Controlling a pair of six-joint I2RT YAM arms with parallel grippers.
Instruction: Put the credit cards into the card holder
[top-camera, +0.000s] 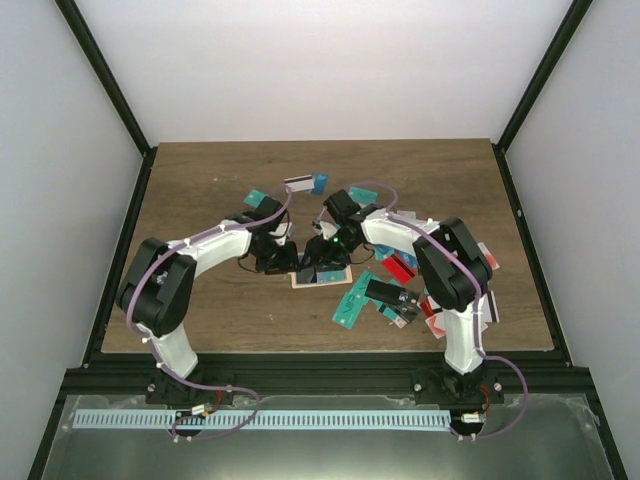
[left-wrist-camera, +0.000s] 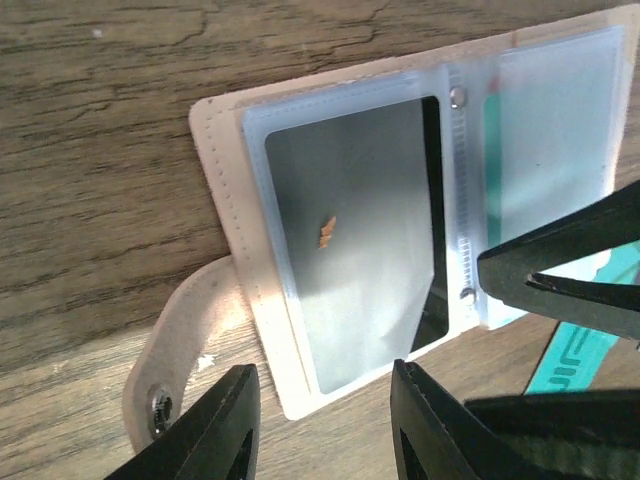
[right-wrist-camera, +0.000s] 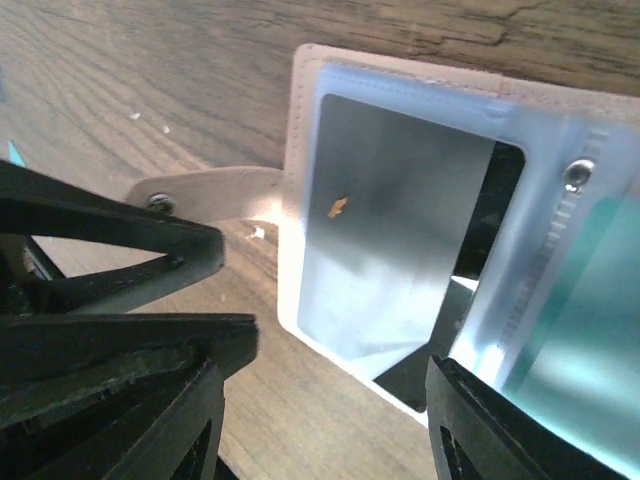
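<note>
The tan card holder (top-camera: 322, 279) lies open on the table under both grippers. In the left wrist view its clear sleeves (left-wrist-camera: 350, 240) hold a silvery card, with a teal card in the right-hand sleeve (left-wrist-camera: 550, 130); its snap tab (left-wrist-camera: 165, 395) sticks out at the lower left. My left gripper (left-wrist-camera: 325, 425) is open and empty just off the holder's near edge. My right gripper (right-wrist-camera: 330, 420) is open and empty, straddling the holder's corner (right-wrist-camera: 400, 250). Loose credit cards (top-camera: 385, 292) lie to the right of the holder.
More cards lie at the back: teal (top-camera: 262, 200), white with a dark stripe (top-camera: 298, 184), blue (top-camera: 320, 183). A teal card (left-wrist-camera: 580, 345) lies by the holder's right side. The two grippers are very close together. Black frame posts and white walls enclose the table.
</note>
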